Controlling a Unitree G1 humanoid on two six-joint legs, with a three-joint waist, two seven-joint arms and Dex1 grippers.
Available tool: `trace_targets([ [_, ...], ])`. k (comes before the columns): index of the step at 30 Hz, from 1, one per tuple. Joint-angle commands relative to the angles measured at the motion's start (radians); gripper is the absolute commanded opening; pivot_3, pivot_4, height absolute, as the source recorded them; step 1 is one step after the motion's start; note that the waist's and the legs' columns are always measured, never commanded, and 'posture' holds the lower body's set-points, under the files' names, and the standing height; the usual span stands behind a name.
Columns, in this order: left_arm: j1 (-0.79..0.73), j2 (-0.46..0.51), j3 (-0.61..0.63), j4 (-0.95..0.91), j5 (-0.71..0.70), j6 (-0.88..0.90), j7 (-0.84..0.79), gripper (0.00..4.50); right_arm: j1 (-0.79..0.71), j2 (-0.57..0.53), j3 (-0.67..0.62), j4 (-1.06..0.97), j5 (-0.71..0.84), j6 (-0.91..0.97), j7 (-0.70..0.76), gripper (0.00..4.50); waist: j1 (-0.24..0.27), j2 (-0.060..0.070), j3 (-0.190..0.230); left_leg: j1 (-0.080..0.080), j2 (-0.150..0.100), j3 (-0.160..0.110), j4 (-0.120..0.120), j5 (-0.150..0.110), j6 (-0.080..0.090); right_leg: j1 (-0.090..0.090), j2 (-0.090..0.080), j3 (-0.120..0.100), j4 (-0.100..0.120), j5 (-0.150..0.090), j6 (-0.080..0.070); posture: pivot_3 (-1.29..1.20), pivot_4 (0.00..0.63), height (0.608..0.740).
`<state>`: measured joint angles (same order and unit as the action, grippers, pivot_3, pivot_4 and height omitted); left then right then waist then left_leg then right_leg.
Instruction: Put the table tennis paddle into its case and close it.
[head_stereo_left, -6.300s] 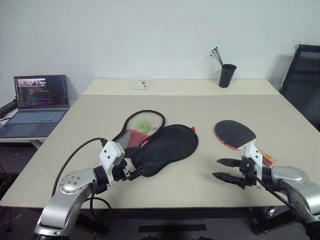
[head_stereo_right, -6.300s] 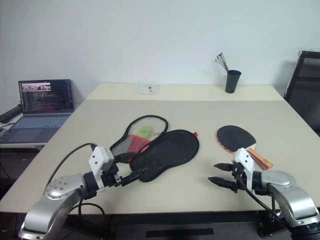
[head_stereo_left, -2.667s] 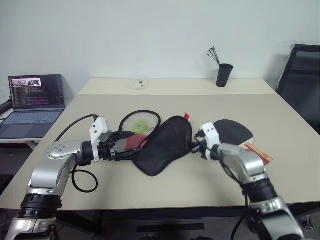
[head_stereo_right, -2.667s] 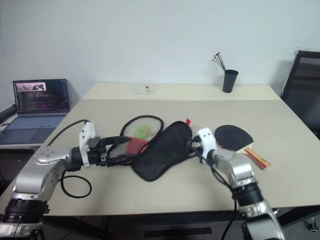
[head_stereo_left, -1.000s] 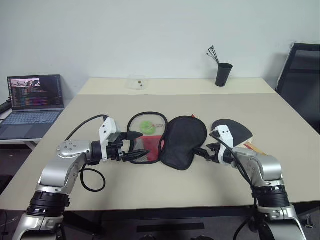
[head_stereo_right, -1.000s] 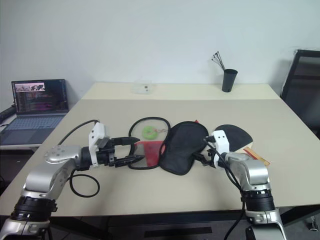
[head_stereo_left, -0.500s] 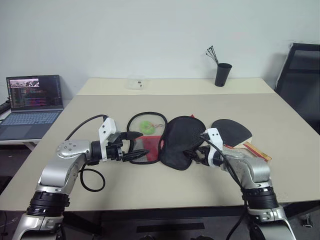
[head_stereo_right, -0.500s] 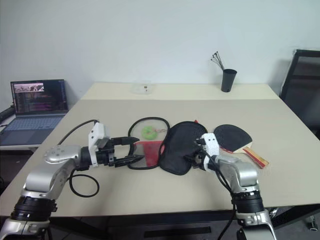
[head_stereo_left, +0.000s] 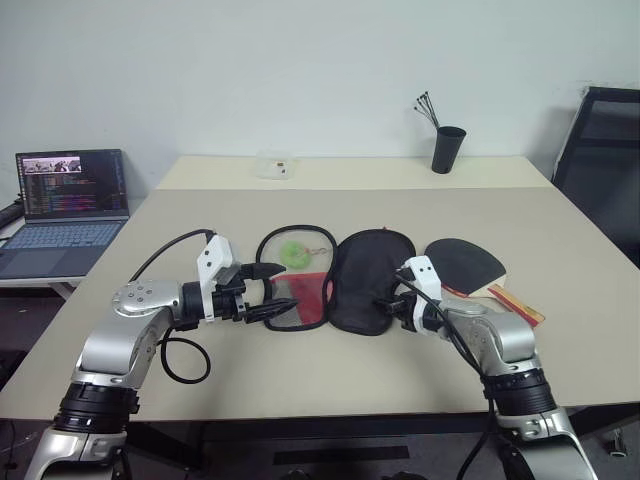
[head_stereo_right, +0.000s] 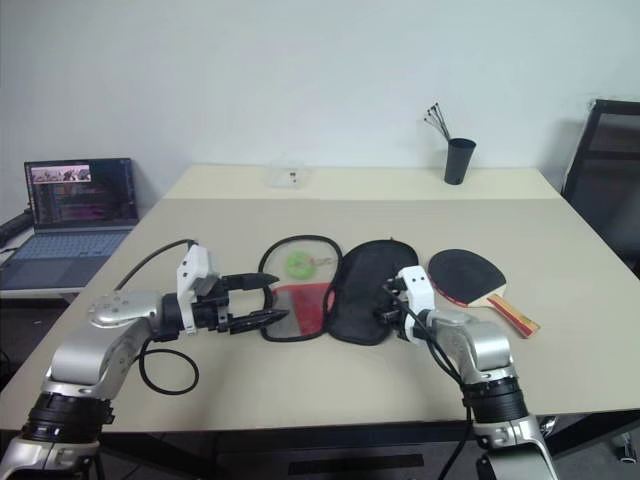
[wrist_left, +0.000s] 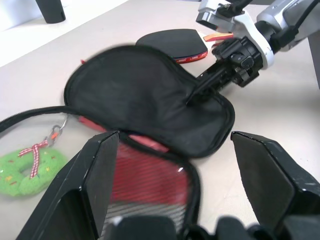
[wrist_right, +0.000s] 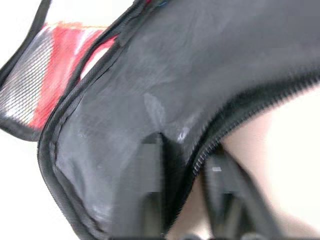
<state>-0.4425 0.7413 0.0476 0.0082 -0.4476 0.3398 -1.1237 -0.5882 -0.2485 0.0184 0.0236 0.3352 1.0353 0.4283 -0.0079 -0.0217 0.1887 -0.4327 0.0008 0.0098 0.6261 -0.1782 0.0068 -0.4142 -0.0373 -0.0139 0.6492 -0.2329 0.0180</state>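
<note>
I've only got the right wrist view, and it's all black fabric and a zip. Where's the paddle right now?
Observer: The paddle lies flat on the table, just right of the case, outside it.
Operator: Is the case open?
Observer: Yes, it's spread in two halves. The right gripper is closing its jaws on the black half's near edge.
Operator: And the left arm?
Observer: The left gripper is at the near end of the red mesh half, jaws open, not clamped on anything.
</note>
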Motion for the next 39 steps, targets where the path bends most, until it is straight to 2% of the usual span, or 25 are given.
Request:
trace_targets([
  [1, -0.009, 0.0, 0.016, -0.032, -0.002, -0.02, -0.001, 3.89, -0.045, -0.045, -0.012, 0.013, 0.014, -0.008, 0.042, 0.01, 0.0, 0.0, 0.0, 0.0, 0.0, 0.0, 0.0, 0.0, 0.0, 0.0, 0.0, 0.0, 0.0, 0.0, 0.0, 0.0, 0.15, 0.74],
  [9, -0.018, -0.009, 0.004, -0.026, 0.008, -0.029, -0.004, 3.89, -0.124, -0.164, 0.033, 0.155, -0.023, -0.071, 0.153, 0.01, 0.001, 0.0, 0.0, 0.0, 0.0, 0.0, 0.0, 0.0, 0.0, 0.0, 0.0, 0.0, 0.0, 0.0, 0.0, 0.0, 0.15, 0.74],
  [15, -0.014, -0.012, 0.004, -0.03, 0.011, -0.032, -0.003, 3.89, -0.153, -0.17, 0.037, 0.194, -0.019, -0.077, 0.193, 0.01, 0.001, 0.0, 0.0, 0.0, 0.0, 0.001, 0.0, 0.0, 0.0, 0.0, 0.0, 0.0, 0.0, 0.0, 0.0, 0.0, 0.15, 0.74],
  [19, -0.012, -0.013, 0.005, -0.033, 0.012, -0.032, -0.003, 3.89, -0.138, -0.15, 0.022, 0.177, -0.016, -0.067, 0.172, 0.98, 0.001, 0.0, 0.0, 0.0, 0.0, 0.001, 0.0, 0.0, 0.0, 0.0, 0.0, 0.0, 0.0, 0.0, 0.0, 0.0, 0.15, 0.74],
  [29, -0.023, -0.019, 0.001, -0.021, 0.019, -0.036, -0.008, 3.89, -0.023, -0.077, -0.018, -0.053, 0.06, 0.099, 0.096, 4.38, 0.003, 0.0, 0.0, 0.0, 0.0, 0.0, 0.0, 0.0, 0.0, 0.0, 0.0, 0.0, 0.0, 0.0, 0.0, 0.0, 0.15, 0.74],
  [34, -0.026, -0.023, -0.002, -0.019, 0.021, -0.036, -0.01, 3.89, 0.034, -0.05, -0.002, -0.162, 0.073, 0.143, 0.057, 4.46, 0.003, 0.0, 0.0, 0.0, 0.0, 0.0, 0.0, 0.0, 0.0, 0.0, 0.0, 0.0, 0.0, 0.0, 0.0, 0.0, 0.15, 0.74],
  [39, -0.024, -0.023, -0.001, -0.022, 0.021, -0.034, -0.012, 3.89, 0.098, -0.174, 0.052, -0.264, 0.029, 0.092, 0.086, 4.46, 0.005, 0.0, 0.0, 0.0, 0.0, 0.0, 0.0, 0.0, 0.0, 0.0, 0.0, 0.0, -0.001, 0.0, 0.0, 0.0, 0.15, 0.74],
])
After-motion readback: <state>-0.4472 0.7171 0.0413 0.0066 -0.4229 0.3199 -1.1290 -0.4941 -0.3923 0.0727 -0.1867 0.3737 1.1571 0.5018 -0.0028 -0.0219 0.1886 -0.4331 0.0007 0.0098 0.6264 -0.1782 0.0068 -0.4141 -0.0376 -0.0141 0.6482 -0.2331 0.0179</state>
